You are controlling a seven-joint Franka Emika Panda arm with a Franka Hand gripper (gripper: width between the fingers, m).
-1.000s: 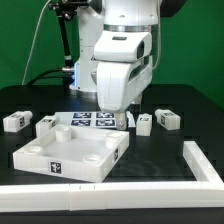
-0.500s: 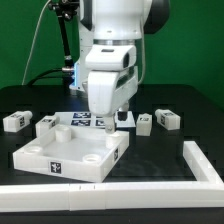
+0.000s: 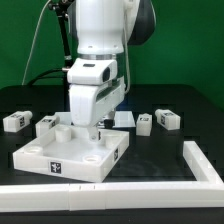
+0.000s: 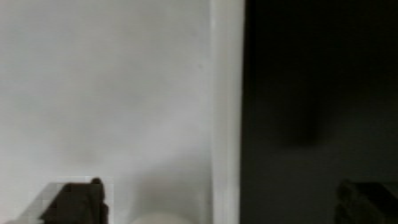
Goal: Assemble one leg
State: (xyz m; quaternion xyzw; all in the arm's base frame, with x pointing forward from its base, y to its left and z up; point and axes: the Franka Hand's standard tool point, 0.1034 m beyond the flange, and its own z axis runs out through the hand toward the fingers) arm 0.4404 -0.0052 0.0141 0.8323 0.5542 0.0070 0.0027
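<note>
The large white panel (image 3: 40,158) with round corner sockets lies at the front, towards the exterior view's left. My gripper (image 3: 89,126) hangs just above its back edge. In the wrist view my gripper (image 4: 222,203) has its jaws wide apart with nothing between them. Under them is the panel's white surface (image 4: 107,100) and the black table (image 4: 320,100). Several small white tagged legs lie on the table: one (image 3: 14,121) and another (image 3: 46,125) on the exterior view's left, and two (image 3: 144,122) (image 3: 167,119) on its right.
The marker board (image 3: 123,118) lies behind the panel, partly hidden by my arm. A raised white rail (image 3: 205,165) runs along the table's front and the exterior view's right side. A black stand with cables (image 3: 66,60) is at the back.
My arm has moved towards the exterior view's left, from over the marker board to over the panel's back edge. The legs and the panel have not moved.
</note>
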